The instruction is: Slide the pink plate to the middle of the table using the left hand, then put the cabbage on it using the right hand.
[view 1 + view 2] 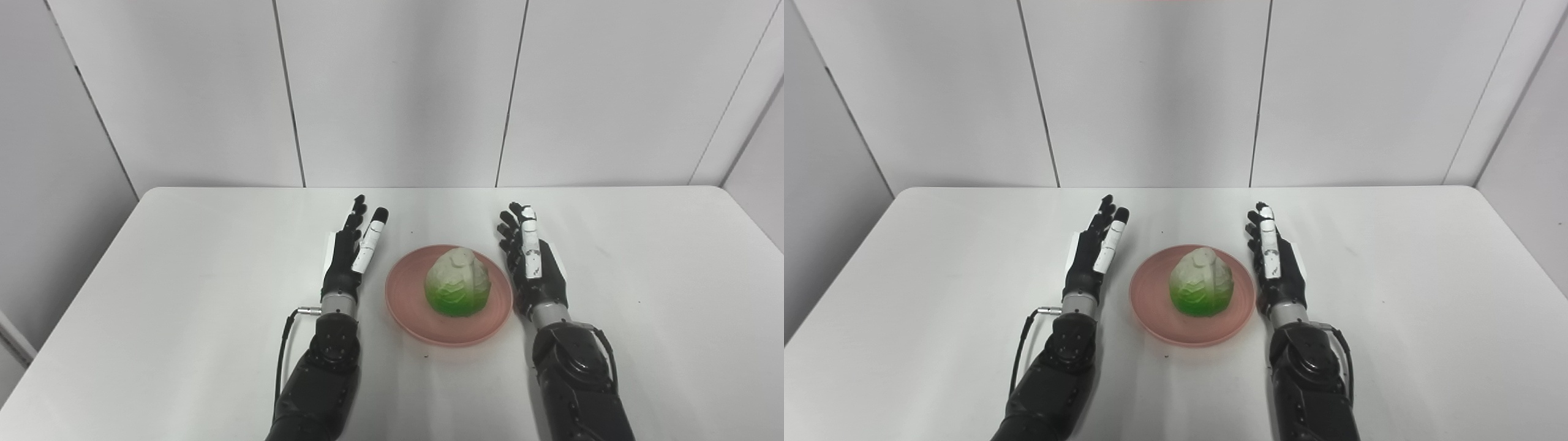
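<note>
Cabbage [458,282] sits upright on my pink plate [404,300] mid-table [184,275], pale and veined on top, bright green at its base. My left hand [352,254] and right hand [531,260] flank the plate, fingers spread, holding nothing.

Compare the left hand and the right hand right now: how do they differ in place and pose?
The left hand lies left of the pink plate, with clear table between them; the right hand lies on the plate's right, closer to its rim. The left hand's fingers lean toward the right, the right hand's toward the left. Both are open, hold nothing, and flank the cabbage that sits on the plate.
</note>
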